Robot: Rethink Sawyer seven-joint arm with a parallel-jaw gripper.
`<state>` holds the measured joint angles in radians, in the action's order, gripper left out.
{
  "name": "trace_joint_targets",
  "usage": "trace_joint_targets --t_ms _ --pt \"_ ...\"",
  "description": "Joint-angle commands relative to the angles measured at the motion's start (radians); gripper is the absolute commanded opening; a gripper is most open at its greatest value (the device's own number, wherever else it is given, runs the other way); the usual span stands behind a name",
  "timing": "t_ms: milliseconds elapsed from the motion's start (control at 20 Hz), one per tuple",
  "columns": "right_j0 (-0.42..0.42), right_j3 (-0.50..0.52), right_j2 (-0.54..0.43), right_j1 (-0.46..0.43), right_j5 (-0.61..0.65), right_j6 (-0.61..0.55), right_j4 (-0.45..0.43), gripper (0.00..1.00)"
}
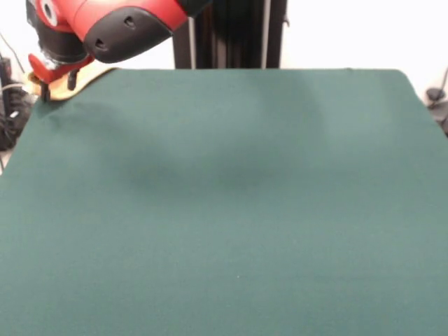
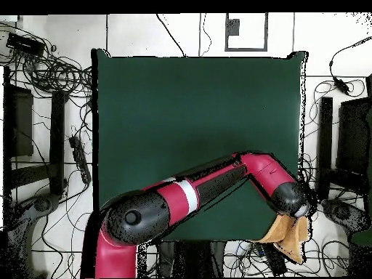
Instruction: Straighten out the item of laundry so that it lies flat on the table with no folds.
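Observation:
The orange-tan towel (image 1: pixel 89 75) lies bunched at the far left corner of the green table (image 1: pixel 231 196) in the front view, partly over the edge. Overhead, the towel (image 2: pixel 289 237) hangs past the table's (image 2: pixel 196 123) bottom right corner. My gripper (image 1: pixel 58 87) stands right over the towel, its two dark fingers apart, tips at the cloth. The arm's wrist hides part of the towel and the gripper (image 2: pixel 299 212) in the overhead view. No label or border band shows.
The red and black arm (image 2: pixel 189 196) reaches across the table's near-robot edge in the overhead view. Cables and dark equipment (image 2: pixel 51 80) lie on the floor round the table. The robot's black pedestal (image 1: pixel 231 33) stands behind the far edge.

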<state>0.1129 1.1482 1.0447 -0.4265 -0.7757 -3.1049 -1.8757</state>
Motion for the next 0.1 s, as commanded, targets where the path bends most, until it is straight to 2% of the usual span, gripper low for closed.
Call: trace_joint_targets --t_ms 50,100 --pt "-0.045 0.017 -0.124 0.152 -0.108 0.168 -0.008 1.0" --pt "-0.145 0.031 -0.125 0.172 -0.085 0.263 -0.026 1.0"
